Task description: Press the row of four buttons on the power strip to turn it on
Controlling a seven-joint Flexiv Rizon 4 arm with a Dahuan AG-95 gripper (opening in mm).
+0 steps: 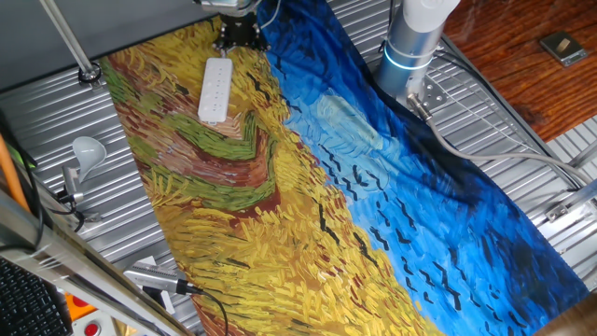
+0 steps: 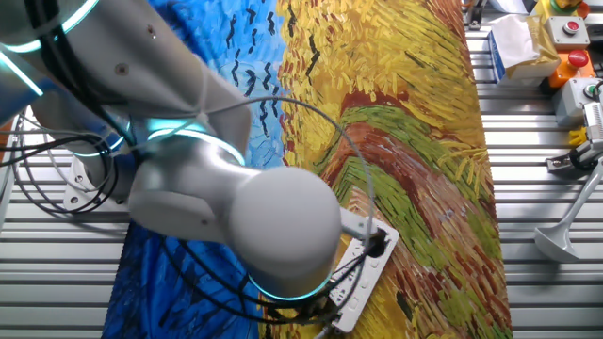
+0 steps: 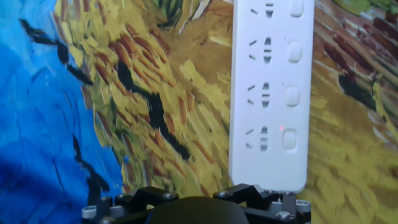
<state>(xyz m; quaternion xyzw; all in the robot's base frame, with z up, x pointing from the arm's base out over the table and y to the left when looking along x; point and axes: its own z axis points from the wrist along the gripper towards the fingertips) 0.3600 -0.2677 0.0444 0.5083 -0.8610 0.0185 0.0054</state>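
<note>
most of power strip [image 2: 363, 273] in plain view | gripper [image 1: 238, 35] state: cannot tell | ladle well apart

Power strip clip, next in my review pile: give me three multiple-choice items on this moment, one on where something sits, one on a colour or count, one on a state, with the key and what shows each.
1. Where does the power strip lie?
A. On the painted cloth, on its yellow part
B. On the bare metal slats
C. On the wooden floor

2. How many buttons does the hand view show along the strip?
A. Two
B. Four
C. Six

3. What shows beside the button nearest the camera?
A. A small red light
B. A plugged-in cable
C. A strip of tape

Key: 1 A, the one fixed view shows the white bar resting on yellow brushwork. 2 B, four pale switches line one edge, each beside a socket. 3 A, a red dot glows next to the nearest button only; the other three show none.
</note>
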